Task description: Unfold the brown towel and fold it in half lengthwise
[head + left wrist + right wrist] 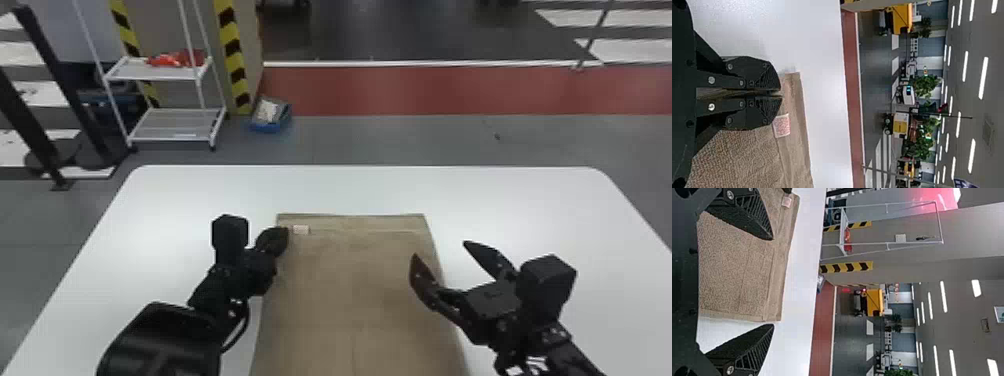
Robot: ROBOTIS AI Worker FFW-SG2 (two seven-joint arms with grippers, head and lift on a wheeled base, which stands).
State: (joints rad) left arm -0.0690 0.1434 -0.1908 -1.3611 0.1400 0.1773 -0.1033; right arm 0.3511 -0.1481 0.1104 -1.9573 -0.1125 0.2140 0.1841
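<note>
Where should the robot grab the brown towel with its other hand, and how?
Probably the right edge near the far corner, coming from the right: the brown towel lies flat, and its straight edge lines up between the open right hand's fingers.

The head view cuts off the near end of the brown towel [350, 290]; its label [301, 229] is too blurred to read.

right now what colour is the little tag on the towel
White with reddish print, on the brown towel; the tag shows best in the left wrist view.
</note>
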